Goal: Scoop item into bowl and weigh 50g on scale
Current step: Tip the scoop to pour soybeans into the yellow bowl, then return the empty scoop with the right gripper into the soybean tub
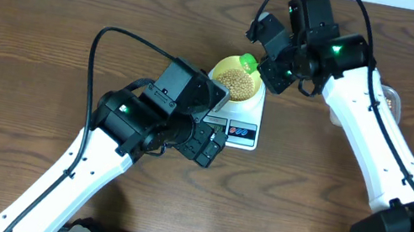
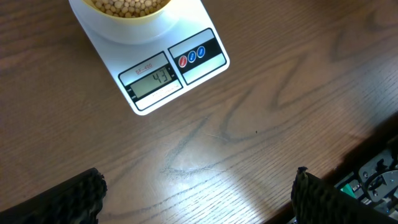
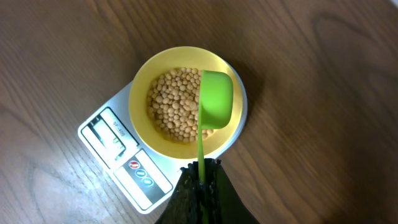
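Note:
The pale yellow bowl (image 1: 237, 77) sits on the white scale (image 1: 241, 126) and holds a heap of tan beans (image 3: 174, 106). The scale's display (image 2: 152, 79) reads 43. My right gripper (image 3: 202, 177) is shut on the handle of a green scoop (image 3: 214, 99), whose cup is tipped over the bowl's right side; the scoop also shows in the overhead view (image 1: 248, 62). My left gripper (image 2: 196, 193) is open and empty, hovering over bare table just in front of the scale.
A clear plastic tub (image 1: 389, 99) is partly hidden behind my right arm at the right. Black equipment (image 2: 373, 180) lines the table's front edge.

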Motion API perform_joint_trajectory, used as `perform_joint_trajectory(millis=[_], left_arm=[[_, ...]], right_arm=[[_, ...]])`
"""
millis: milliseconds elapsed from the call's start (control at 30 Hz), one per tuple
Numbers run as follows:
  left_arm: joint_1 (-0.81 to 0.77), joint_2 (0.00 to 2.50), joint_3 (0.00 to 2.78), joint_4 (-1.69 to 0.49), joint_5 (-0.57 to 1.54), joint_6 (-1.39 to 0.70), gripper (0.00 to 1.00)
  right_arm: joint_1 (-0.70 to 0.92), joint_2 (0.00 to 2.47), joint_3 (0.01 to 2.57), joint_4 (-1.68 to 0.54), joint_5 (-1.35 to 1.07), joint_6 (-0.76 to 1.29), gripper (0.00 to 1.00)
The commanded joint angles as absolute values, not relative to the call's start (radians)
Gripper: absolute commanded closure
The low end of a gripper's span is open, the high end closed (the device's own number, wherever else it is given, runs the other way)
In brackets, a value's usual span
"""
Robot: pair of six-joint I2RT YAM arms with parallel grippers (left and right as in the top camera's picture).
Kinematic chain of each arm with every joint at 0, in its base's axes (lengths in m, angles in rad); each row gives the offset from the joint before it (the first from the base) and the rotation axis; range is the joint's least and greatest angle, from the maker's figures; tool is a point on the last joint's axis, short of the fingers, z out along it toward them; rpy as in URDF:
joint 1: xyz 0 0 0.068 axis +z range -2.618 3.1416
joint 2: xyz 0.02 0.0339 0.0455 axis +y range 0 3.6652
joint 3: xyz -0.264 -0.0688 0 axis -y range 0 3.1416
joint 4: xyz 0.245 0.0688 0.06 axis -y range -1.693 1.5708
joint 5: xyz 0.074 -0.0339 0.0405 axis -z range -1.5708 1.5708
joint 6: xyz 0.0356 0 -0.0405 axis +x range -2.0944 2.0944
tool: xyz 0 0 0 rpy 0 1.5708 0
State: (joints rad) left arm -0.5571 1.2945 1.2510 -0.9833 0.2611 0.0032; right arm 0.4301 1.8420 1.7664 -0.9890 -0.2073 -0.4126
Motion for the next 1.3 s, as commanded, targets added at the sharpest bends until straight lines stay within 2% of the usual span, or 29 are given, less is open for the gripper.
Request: perform_joint_trajectory(millis=[0, 633, 1000, 1267], left_arm=[[-0.553, 1.293, 1.249, -0.982, 0.270, 0.002, 0.02], [-0.553, 1.293, 1.249, -0.982, 0.270, 0.002, 0.02], [-0.553, 1.293, 1.249, -0.982, 0.270, 0.002, 0.02], [-0.553, 1.293, 1.249, -0.982, 0.270, 0.002, 0.02]], right_arm=[[0.455, 1.791, 1.790, -0.995, -0.156, -0.451, 0.99], [0.522, 1.777, 1.790, -1.008, -0.060, -0.457, 0.99], [0.489, 1.776, 1.866, -1.003, -0.045, -0.310, 0.99], [0.418, 1.776, 1.939, -1.053, 0.147, -0.163, 0.99]])
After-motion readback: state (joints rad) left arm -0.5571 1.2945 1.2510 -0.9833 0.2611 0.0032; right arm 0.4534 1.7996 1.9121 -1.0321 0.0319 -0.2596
